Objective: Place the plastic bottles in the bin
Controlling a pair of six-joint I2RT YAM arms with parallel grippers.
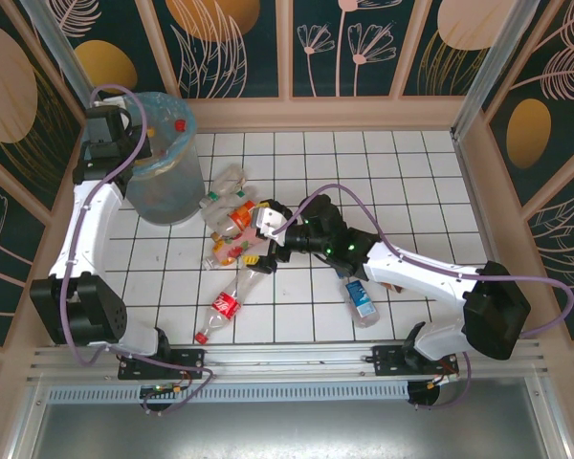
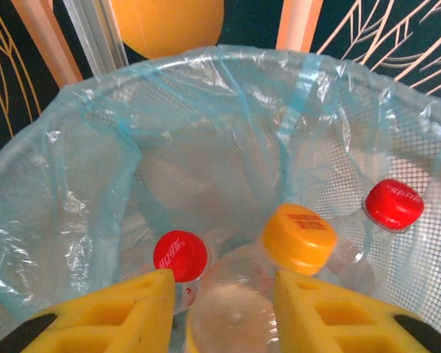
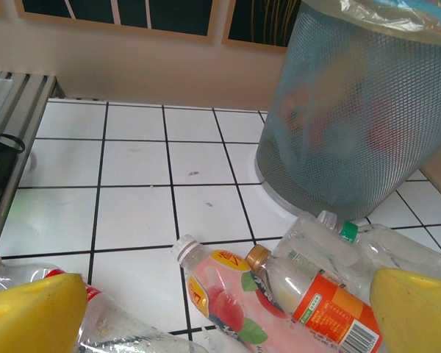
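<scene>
The left gripper [image 2: 220, 288] has its yellow fingers [image 2: 121, 312] close to the left wrist camera, cut off by the lower edge. They stand apart with a clear, orange-capped bottle [image 2: 298, 239] in view between them. Whether they press on it cannot be told, as its lower body runs out of the picture. From above, this gripper hangs over the left rim of the bin [image 1: 167, 186], which stands at the far left of the tiled table [image 1: 402, 191].

Inside the blue-lined bin [image 2: 95, 147] lie two red-capped bottles, one on the left [image 2: 180, 256] and one on the right [image 2: 393, 204]. Their bodies are hard to make out against the crinkled bag.

The right gripper [image 3: 224, 294] has its jaws wide apart over the pile of plastic bottles [image 1: 231, 222] just right of the bin. Below it lie a pink-labelled bottle [image 3: 220, 298], an orange-labelled bottle [image 3: 320, 305] and a green-capped bottle [image 3: 353, 246], each partly covered. Through the mesh wall the bin's contents are only blurred colour.

Nearer, a red-labelled bottle [image 1: 225, 308] lies alone. A blue-labelled bottle [image 1: 361, 298] lies under the right arm.
</scene>
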